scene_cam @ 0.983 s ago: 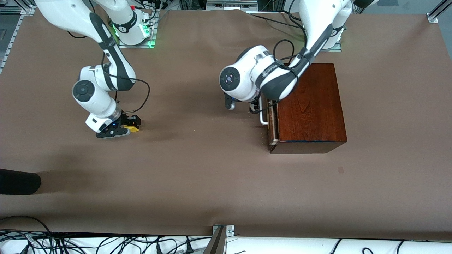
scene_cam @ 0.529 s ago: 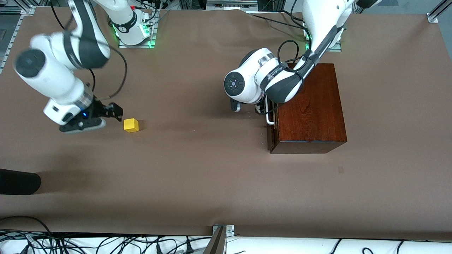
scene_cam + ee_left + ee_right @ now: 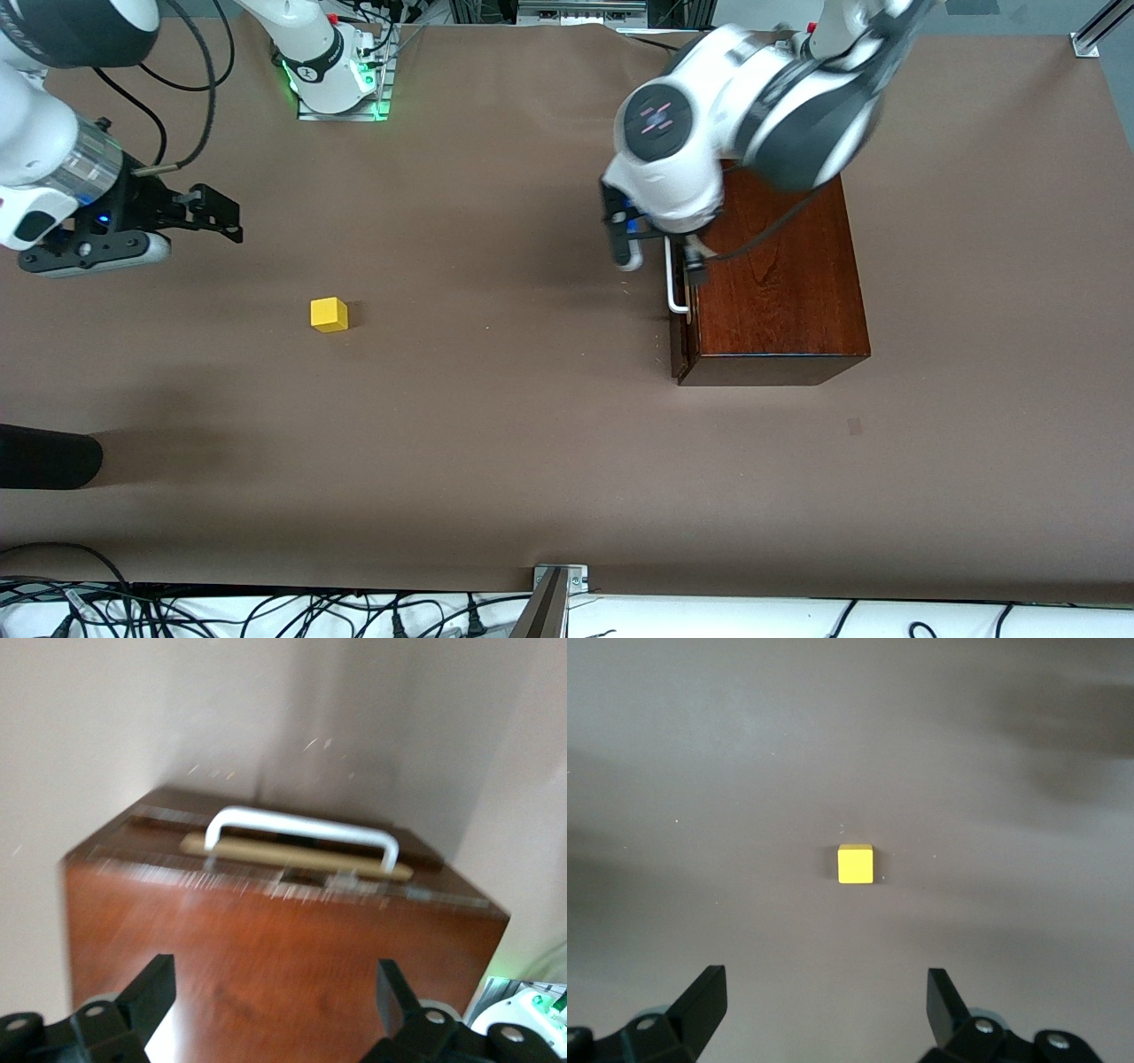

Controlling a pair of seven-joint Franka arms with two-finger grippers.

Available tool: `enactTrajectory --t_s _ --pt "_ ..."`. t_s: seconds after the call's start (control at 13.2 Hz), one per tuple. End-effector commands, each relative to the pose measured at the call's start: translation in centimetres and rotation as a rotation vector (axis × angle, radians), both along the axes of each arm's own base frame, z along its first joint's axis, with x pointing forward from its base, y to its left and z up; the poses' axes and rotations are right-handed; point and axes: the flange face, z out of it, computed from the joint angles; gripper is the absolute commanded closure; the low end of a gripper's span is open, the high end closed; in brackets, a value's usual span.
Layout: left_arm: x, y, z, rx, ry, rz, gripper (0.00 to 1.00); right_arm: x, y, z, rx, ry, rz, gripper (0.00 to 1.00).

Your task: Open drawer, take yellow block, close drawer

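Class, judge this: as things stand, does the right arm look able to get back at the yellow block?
Probably yes. The yellow block sits alone on bare table, and the open right gripper hangs above the table toward its own end, with nothing between.

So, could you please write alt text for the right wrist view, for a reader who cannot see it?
A small bright yellow cube sits alone on the plain brown table covering. The right gripper is above it, its two black fingers spread wide apart and holding nothing.
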Motion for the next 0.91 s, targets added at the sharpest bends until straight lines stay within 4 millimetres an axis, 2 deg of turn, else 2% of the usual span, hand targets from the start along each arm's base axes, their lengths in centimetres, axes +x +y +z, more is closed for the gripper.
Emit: enactTrajectory --t_s 0.0,0.08,0.15,0.23,0.3,0.38,0.45,0.61,0.83 --pt "2.0 7.7 4.9 -0.013 -0.056 0.138 0.0 0.0 -0.8 1.3 0.021 -0.004 -0.004 0.0" --pt "3.3 10.6 6.0 -0.025 -0.077 0.191 0.0 0.0 -0.7 1.5 0.022 -0.007 -0.002 0.0" --pt "4.9 13.7 9.3 -0.063 -0.137 0.251 0.0 0.0 -0.5 1.5 0.022 -0.007 0.001 0.0" --pt "6.1 16.4 10.4 -0.08 -0.157 0.291 0.0 0.0 -0.5 1.5 0.014 -0.007 -0.001 0.0" --pt "7.2 19.3 10.1 -0.082 -0.163 0.344 0.0 0.0 -0.5 1.5 0.01 -0.008 0.002 0.0" --pt "7.1 20.7 11.4 -0.086 -0.208 0.377 0.0 0.2 -0.6 1.5 0.007 -0.017 0.004 0.0" --pt "7.4 21.8 11.7 -0.098 -0.233 0.405 0.0 0.4 -0.5 2.0 0.008 -0.028 0.005 0.0" --pt "6.2 24.0 12.2 -0.142 -0.321 0.576 0.0 0.4 -0.2 2.7 -0.028 -0.045 0.009 0.0" --pt "2.4 28.1 12.1 -0.25 -0.316 0.995 0.0 0.4 -0.5 3.3 -0.043 -0.054 0.005 0.0"
